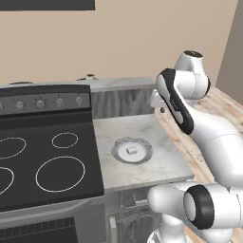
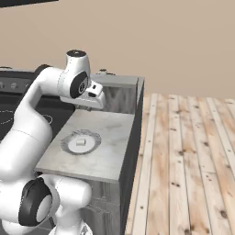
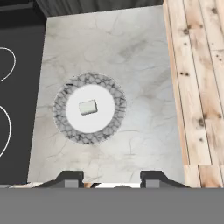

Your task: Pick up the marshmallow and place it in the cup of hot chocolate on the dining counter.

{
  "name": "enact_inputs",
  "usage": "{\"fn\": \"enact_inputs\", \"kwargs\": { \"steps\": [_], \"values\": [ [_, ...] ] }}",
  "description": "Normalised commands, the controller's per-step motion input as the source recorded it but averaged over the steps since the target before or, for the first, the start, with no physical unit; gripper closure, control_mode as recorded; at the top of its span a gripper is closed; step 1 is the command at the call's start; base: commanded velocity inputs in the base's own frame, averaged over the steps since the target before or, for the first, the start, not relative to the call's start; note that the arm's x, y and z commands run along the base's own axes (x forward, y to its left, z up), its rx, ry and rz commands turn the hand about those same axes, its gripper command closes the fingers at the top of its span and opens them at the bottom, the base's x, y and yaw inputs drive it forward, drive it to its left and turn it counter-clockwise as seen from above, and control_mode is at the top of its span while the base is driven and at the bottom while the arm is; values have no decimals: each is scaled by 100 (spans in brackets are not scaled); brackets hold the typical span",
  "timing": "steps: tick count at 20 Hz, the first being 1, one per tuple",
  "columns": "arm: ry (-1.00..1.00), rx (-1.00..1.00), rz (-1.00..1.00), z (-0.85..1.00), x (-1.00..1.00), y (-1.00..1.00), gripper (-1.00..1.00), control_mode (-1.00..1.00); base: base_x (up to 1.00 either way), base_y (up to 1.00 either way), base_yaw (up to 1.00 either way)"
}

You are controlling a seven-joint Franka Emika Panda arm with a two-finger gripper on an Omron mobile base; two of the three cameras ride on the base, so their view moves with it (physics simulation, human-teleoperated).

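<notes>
Left base view: marshmallow on round grey plate, mid tabletop, beside black stove.
Right base view: end effector above tabletop's back edge, state unclear.
Hand view: fingertips apart, apparently open, empty; marshmallow centred on plate.

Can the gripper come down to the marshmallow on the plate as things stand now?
Probably yes. The marshmallow lies alone in the middle of the plate, nothing stands over it, and the gripper hangs above the counter with jaws open.

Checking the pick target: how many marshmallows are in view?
1. The marshmallow lies at the middle of the round plate on the short marble counter beside the stove.
</notes>
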Motion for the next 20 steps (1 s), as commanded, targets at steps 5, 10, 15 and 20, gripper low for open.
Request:
{"fn": "enact_inputs", "kwargs": {
  "steps": [5,10,15,20],
  "values": [
    [0,-1,1,-15,-23,18,-100,-100,0,0,0],
    [0,-5,0,-27,-4,71,-100,-100,0,0,0],
    [0,-9,-6,-14,3,53,-100,-100,0,0,0],
    [5,2,-16,-12,8,9,-100,-100,0,0,0]
  ]
}}
